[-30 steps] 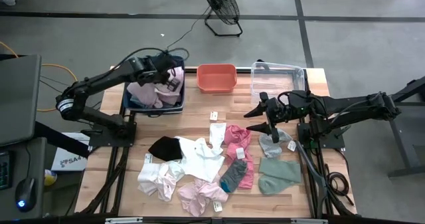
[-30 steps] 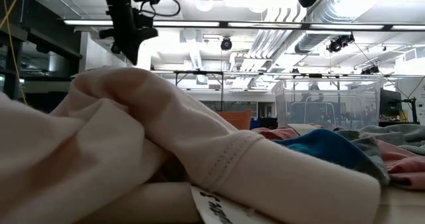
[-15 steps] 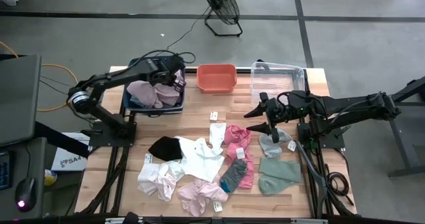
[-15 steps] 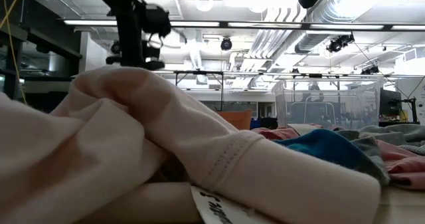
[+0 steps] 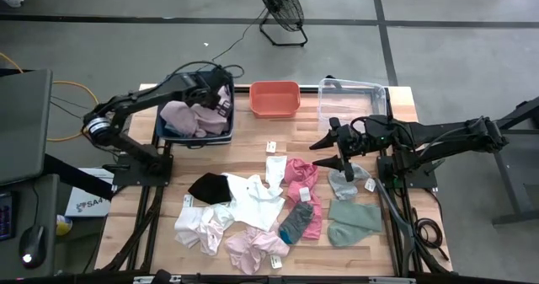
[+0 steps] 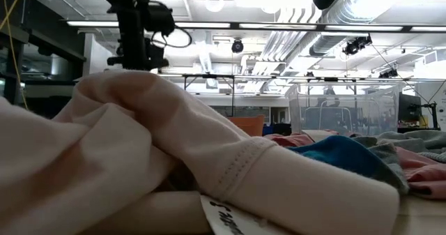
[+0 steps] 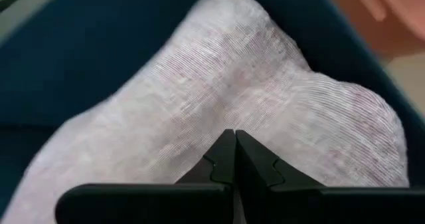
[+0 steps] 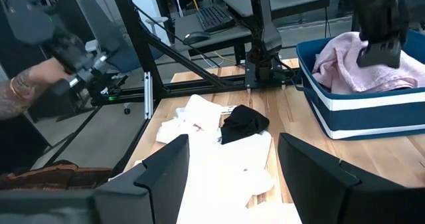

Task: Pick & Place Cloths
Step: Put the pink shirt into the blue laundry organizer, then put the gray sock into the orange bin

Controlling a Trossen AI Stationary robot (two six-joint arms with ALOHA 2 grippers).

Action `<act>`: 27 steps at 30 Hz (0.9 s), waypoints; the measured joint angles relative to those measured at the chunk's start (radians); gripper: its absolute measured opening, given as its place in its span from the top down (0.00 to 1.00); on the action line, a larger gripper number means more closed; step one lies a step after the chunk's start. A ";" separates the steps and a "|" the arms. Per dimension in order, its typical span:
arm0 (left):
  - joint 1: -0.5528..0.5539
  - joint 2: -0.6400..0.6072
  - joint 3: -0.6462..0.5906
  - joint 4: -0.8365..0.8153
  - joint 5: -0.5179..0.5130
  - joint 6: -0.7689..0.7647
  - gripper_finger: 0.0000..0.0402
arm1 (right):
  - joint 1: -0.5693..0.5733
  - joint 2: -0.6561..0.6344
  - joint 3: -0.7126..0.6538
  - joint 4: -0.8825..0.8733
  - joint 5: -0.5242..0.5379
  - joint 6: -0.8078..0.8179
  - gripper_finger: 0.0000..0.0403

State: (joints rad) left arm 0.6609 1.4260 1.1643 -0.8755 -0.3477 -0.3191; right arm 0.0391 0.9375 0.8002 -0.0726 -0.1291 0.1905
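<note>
Several cloths lie spread on the table's near half: black (image 5: 209, 187), white (image 5: 253, 195), pink (image 5: 301, 173), grey (image 5: 341, 183), sage green (image 5: 354, 219) and a teal-striped one (image 5: 296, 221). A pale pink cloth (image 5: 189, 117) lies heaped in the blue bin (image 5: 195, 137) at the far left. My left gripper (image 5: 221, 99) is shut and points down over that heap (image 7: 265, 98). My right gripper (image 5: 337, 152) hangs open above the table's middle right, over the pink and grey cloths, holding nothing. In the low view a pale pink cloth (image 6: 139, 158) fills the foreground. My left gripper points its shut fingertips (image 7: 226, 144) down at the top of the pink cloth in the blue bin (image 8: 358, 68). Nothing shows between the fingers. I cannot tell whether the tips touch the cloth.
An orange bin (image 5: 274, 99) and a clear bin (image 5: 354, 94) stand along the far edge, right of the blue bin. A fan (image 5: 280, 6) stands on the floor beyond. A person's hand (image 8: 26, 84) shows off the table's near side. Bare wood lies between bins and cloths.
My left gripper has moved down toward the cloth in the blue bin. The pink cloth lies heaped in the bin much as before. The right arm has kept still.
</note>
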 joint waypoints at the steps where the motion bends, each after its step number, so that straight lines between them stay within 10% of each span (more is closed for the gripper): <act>1: 0.000 -0.011 0.009 -0.008 0.000 0.000 0.98 | 0.000 0.000 0.000 0.000 0.000 0.000 0.45; 12: -0.040 -0.185 0.028 -0.044 0.047 0.003 0.98 | 0.000 0.000 0.000 -0.020 0.000 0.000 0.45; 27: -0.465 -0.356 -0.136 0.076 -0.051 -0.129 0.98 | 0.001 0.000 0.000 -0.259 0.082 0.050 0.45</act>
State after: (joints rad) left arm 0.1955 1.0703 1.0286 -0.7996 -0.3983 -0.4482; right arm 0.0402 0.9375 0.8005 -0.3311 -0.0472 0.2409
